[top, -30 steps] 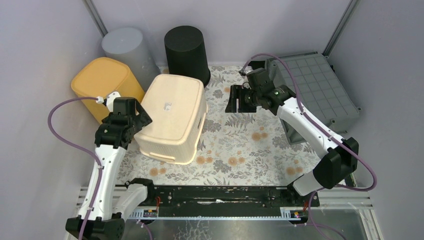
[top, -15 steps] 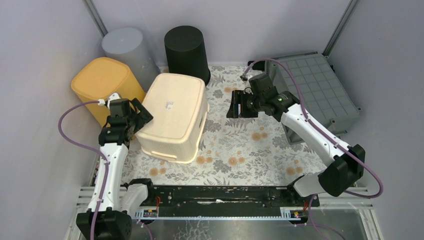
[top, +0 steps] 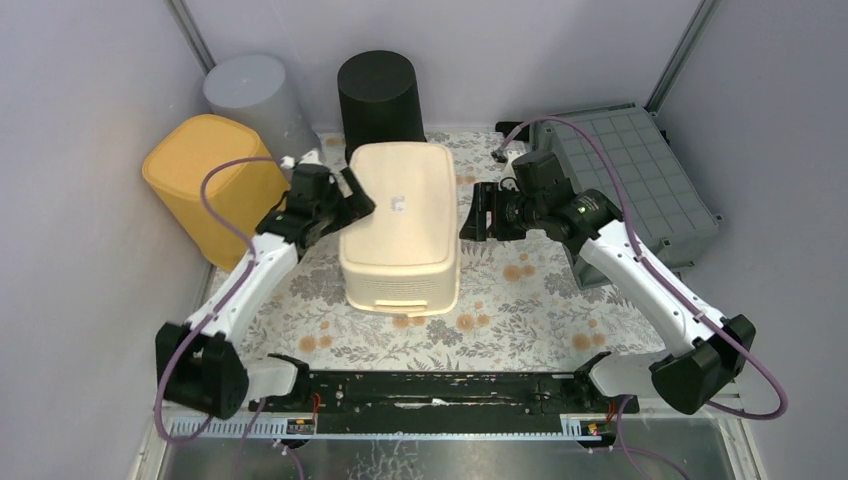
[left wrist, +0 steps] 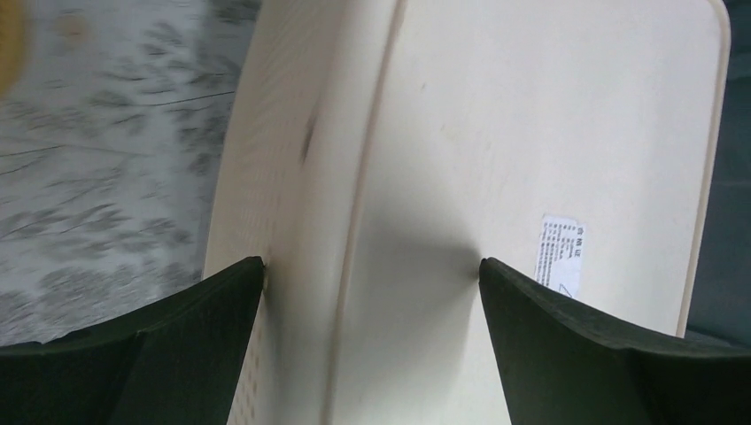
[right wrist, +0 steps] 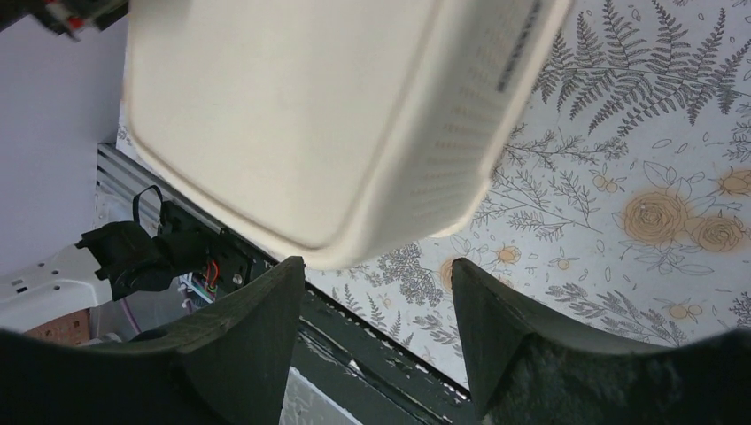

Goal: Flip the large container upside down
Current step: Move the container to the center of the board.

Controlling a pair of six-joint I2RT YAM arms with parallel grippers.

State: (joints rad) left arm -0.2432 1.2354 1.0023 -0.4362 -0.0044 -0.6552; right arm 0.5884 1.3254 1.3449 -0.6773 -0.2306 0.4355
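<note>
cream container, base up, has slid from left of centre to mid-frame, now square between the arms. left gripper straddles its base edge, jaws wide apart; right gripper waits beside it, jaws apart, empty. no flip shows yet.

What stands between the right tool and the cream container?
Nothing visible does. The right tool faces the right side of the cream container, jaws open; only the flowered table cover shows in the gap.
</note>
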